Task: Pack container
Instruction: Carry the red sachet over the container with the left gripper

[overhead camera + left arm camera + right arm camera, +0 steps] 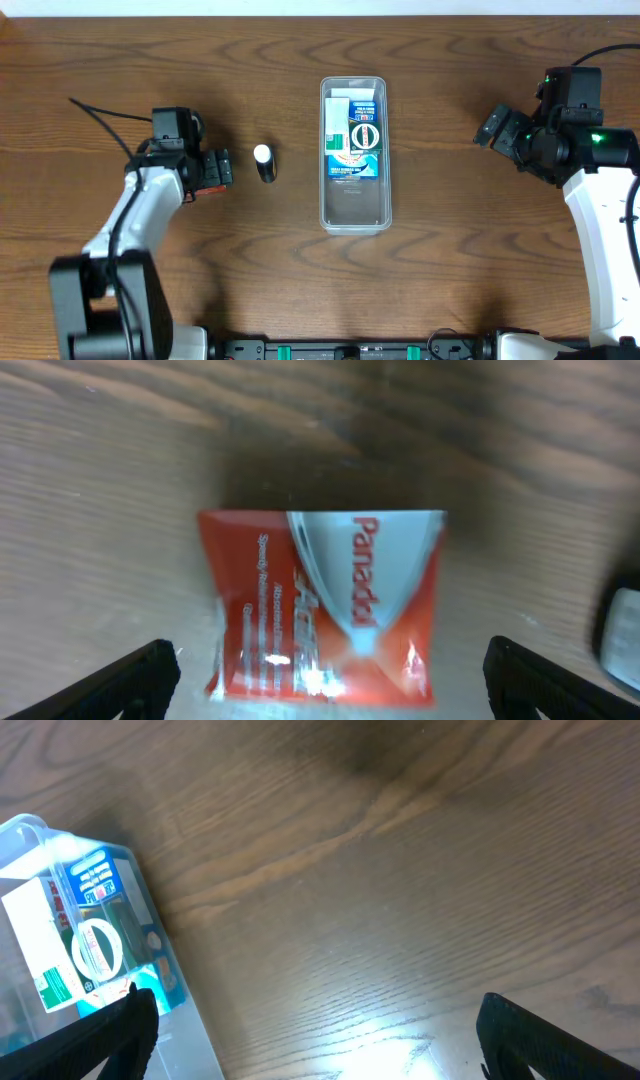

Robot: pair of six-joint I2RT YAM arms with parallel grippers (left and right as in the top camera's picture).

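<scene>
Container (354,208): clear tub at mid table (450,260), between the two arms; one rounded corner also shows at the left edge of the right wrist view (25,830).
Long axis: runs near-to-far from the robot, i.e. top to bottom in the overhead view, crosswise to the line from gripper to gripper.
Inside container: several packs, white-green, blue, light blue and a dark green one w/ a white ring on it, together in the tub's far half; near half is bare.
Print on the packs in the container: lettering too small to read.
Red box (325,605): red and silver pack, "Panadol" in red letters across the silver part; smaller white lines beside it are blurred, unreadable.
Red box place (207,176): well to the left of the container, at the L gripper.
Bottle (264,163): small, dark, white cap, between the red box and the container, apart from both.
L gripper (226,167): fingers spread, one each side of the Panadol pack, w/ a gap showing on both sides in the left wrist view (330,660); not gripping it.
R gripper (492,128): well to the right of the container, toward its far end; fingers wide apart over bare wood (315,1020), nothing between them.
Blurred pale shape (620,635): at the right edge of the left wrist view, can't tell what it is.
</scene>
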